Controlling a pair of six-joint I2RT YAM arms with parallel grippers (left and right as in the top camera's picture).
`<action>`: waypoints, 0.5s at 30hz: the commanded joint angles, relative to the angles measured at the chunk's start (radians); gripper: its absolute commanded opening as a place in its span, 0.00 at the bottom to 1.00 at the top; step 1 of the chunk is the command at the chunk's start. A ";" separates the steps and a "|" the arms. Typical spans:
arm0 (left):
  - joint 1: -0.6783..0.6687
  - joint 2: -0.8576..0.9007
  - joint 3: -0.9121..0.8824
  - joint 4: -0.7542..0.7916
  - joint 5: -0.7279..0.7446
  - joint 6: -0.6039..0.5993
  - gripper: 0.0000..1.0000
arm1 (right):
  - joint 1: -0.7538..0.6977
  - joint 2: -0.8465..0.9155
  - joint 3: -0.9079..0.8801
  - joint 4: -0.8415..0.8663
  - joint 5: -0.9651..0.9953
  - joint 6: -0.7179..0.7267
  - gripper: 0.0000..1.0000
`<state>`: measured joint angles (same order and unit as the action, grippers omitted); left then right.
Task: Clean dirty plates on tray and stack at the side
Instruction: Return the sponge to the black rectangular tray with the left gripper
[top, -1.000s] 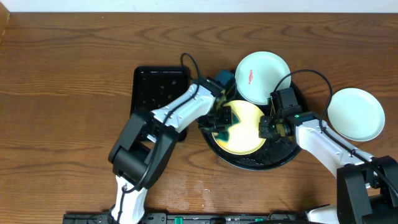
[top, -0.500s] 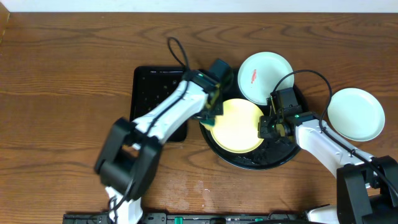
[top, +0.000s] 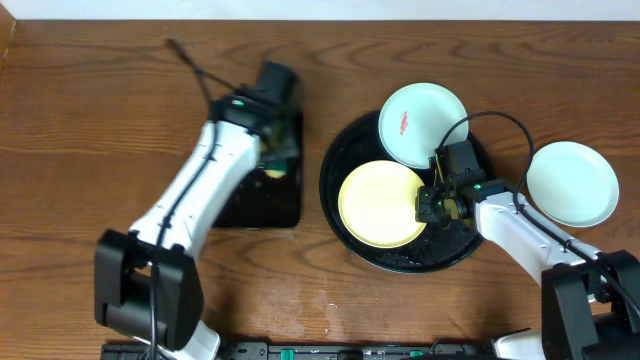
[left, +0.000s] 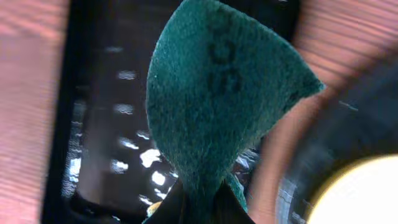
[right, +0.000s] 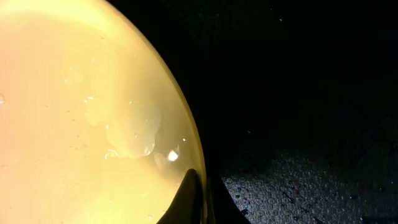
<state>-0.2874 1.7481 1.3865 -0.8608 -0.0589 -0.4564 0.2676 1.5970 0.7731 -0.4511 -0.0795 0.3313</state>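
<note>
The pale yellow plate (top: 381, 204) lies in the round black tray (top: 345, 160); its wet face fills the left half of the right wrist view (right: 81, 112). My right gripper (top: 428, 207) is shut on the yellow plate's right rim (right: 200, 186). A mint-white plate with a red smear (top: 422, 123) rests on the tray's far rim. A clean mint-white plate (top: 571, 182) lies on the bare wood at the right. My left gripper (top: 274, 150) is shut on a green scouring sponge (left: 217, 93) over the rectangular black tray (top: 240, 140).
The rectangular black tray (left: 106, 112) sits just left of the round tray, with a wet glossy floor. Cables loop above both arms. The wood tabletop (top: 100, 120) stretches to the left and front.
My left gripper has lifted the sponge off the yellow plate and swung left, from the round tray to over the rectangular tray. The right gripper and plates have not moved.
</note>
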 joint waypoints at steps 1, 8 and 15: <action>0.069 0.042 -0.072 0.025 0.037 0.023 0.08 | -0.008 0.025 -0.018 -0.019 0.031 -0.067 0.01; 0.116 0.050 -0.090 0.057 0.124 0.064 0.52 | -0.008 0.025 -0.018 0.015 -0.035 -0.093 0.01; 0.116 -0.084 -0.026 -0.007 0.195 0.075 0.64 | -0.008 0.009 0.036 0.005 -0.076 -0.127 0.01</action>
<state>-0.1738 1.7653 1.3064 -0.8497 0.0998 -0.3977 0.2638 1.6016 0.7753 -0.4236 -0.1204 0.2600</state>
